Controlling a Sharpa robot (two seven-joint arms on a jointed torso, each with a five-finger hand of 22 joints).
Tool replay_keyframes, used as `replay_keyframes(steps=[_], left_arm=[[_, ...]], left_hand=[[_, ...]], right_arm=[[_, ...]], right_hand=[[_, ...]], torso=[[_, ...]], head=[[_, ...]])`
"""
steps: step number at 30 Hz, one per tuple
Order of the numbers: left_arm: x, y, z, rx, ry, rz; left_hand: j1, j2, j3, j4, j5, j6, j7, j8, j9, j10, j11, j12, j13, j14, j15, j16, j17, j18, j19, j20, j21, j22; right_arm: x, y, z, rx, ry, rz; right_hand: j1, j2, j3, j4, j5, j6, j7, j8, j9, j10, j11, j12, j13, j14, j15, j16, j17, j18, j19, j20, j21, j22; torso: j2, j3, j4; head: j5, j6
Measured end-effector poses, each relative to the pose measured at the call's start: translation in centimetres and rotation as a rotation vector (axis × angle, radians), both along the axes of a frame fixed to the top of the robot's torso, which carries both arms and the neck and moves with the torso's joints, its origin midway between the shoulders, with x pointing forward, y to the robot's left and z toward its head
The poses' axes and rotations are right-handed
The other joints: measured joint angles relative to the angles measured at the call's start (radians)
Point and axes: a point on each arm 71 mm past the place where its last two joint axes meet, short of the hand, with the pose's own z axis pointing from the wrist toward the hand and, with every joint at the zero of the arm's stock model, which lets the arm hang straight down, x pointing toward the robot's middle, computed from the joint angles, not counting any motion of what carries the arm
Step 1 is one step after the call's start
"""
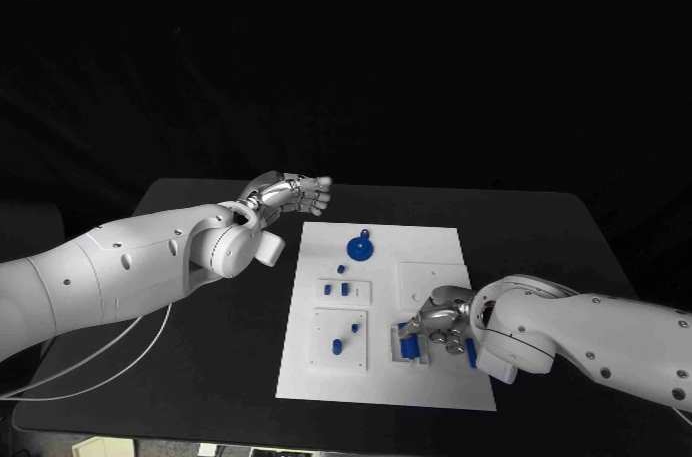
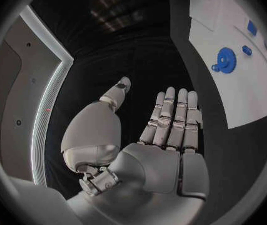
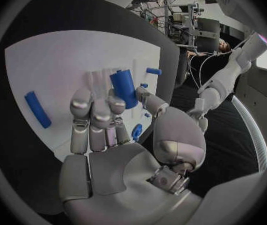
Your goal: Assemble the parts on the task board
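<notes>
The task board (image 1: 433, 267) is the landmark here. At its near right part, a blue block (image 1: 410, 349) sits against a white fixture, and the right hand (image 1: 440, 329) is directly over it. In the right wrist view the fingers (image 3: 96, 110) curl down around a blue cylinder-like part (image 3: 125, 87), but I cannot tell if they really grip it or only touch it. A long blue bar (image 3: 38, 109) lies flat on the board to the side of this hand, well apart from it.

I think the main risk is a bad seating. If the hand presses while the part is a little tilted, the part may jam in its slot or slip out sideways. The curled fingers hide only a little of the part from the head camera, so an error could be noticed there. Also the board may slide on the black table (image 1: 577, 237), because nothing holds it.

Further up the board lie a blue gear (image 1: 361, 246) and some small blue pegs (image 1: 340, 289), not touched.

The left hand (image 1: 289, 194) hovers beyond the far left corner of the board, open, with fingers straight and together, thumb apart, holding nothing.
</notes>
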Motion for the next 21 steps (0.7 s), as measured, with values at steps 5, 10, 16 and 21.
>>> replay_keyframes(steps=[5, 10, 16, 21], left_arm=[[0.0, 0.03, -0.01, 0.001, 0.001, 0.001], [0.0, 0.05, -0.01, 0.001, 0.002, 0.001], [0.0, 0.11, -0.02, 0.002, 0.003, 0.002], [0.0, 0.13, -0.03, 0.003, 0.004, 0.002]], left_hand=[[0.0, 0.0, 0.0, 0.0, 0.0, 0.0, 0.0, 0.0, 0.0, 0.0, 0.0, 0.0, 0.0, 0.0, 0.0, 0.0, 0.0, 0.0, 0.0, 0.0, 0.0, 0.0], [0.0, 0.0, 0.0, 0.0, 0.0, 0.0, 0.0, 0.0, 0.0, 0.0, 0.0, 0.0, 0.0, 0.0, 0.0, 0.0, 0.0, 0.0, 0.0, 0.0, 0.0, 0.0], [0.0, 0.0, 0.0, 0.0, 0.0, 0.0, 0.0, 0.0, 0.0, 0.0, 0.0, 0.0, 0.0, 0.0, 0.0, 0.0, 0.0, -0.001, 0.0, 0.0, 0.0, 0.001], [0.0, 0.0, 0.0, 0.0, 0.0, 0.0, 0.0, 0.0, 0.0, 0.0, 0.0, 0.0, 0.0, 0.0, 0.0, 0.0, 0.0, -0.001, 0.0, 0.0, 0.0, 0.001]], right_arm=[[-0.02, -0.24, -0.06, -0.005, 0.006, -0.001], [-0.16, -0.26, -0.04, -0.002, 0.011, -0.002], [-0.27, -0.33, -0.04, 0.003, 0.018, -0.005], [-0.28, -0.43, -0.06, 0.004, 0.023, -0.009]], right_hand=[[-0.008, 0.002, -0.001, -0.001, 0.0, 0.0, 0.0, 0.0, -0.003, 0.0, 0.0, 0.0, 0.0, 0.0, 0.0, 0.0, 0.0, 0.0, 0.0, 0.0, 0.0, 0.0], [-0.008, 0.002, -0.001, -0.001, 0.0, 0.002, 0.001, -0.002, -0.006, 0.002, 0.002, 0.0, 0.0, 0.001, 0.001, 0.0, 0.0, 0.001, 0.0, 0.0, 0.0, 0.0], [-0.01, 0.0, -0.001, -0.001, 0.0, 0.002, 0.001, -0.004, -0.005, 0.002, 0.002, 0.0, 0.0, -0.002, -0.002, 0.0, 0.001, 0.001, 0.0, 0.0, 0.0, 0.0], [-0.01, 0.0, -0.001, -0.001, 0.0, 0.002, 0.001, -0.004, -0.005, 0.002, 0.002, 0.0, 0.0, -0.002, -0.001, 0.0, 0.001, 0.001, 0.0, 0.0, 0.0, 0.0]], torso=[[0.0, 0.0005, -0.0005], [0.0, 0.0012, -0.0008], [0.0, 0.0015, -0.0009], [0.0, 0.0011, -0.0008]], head=[[0.001, -0.001], [0.002, -0.002], [0.002, -0.002], [0.003, -0.003]])
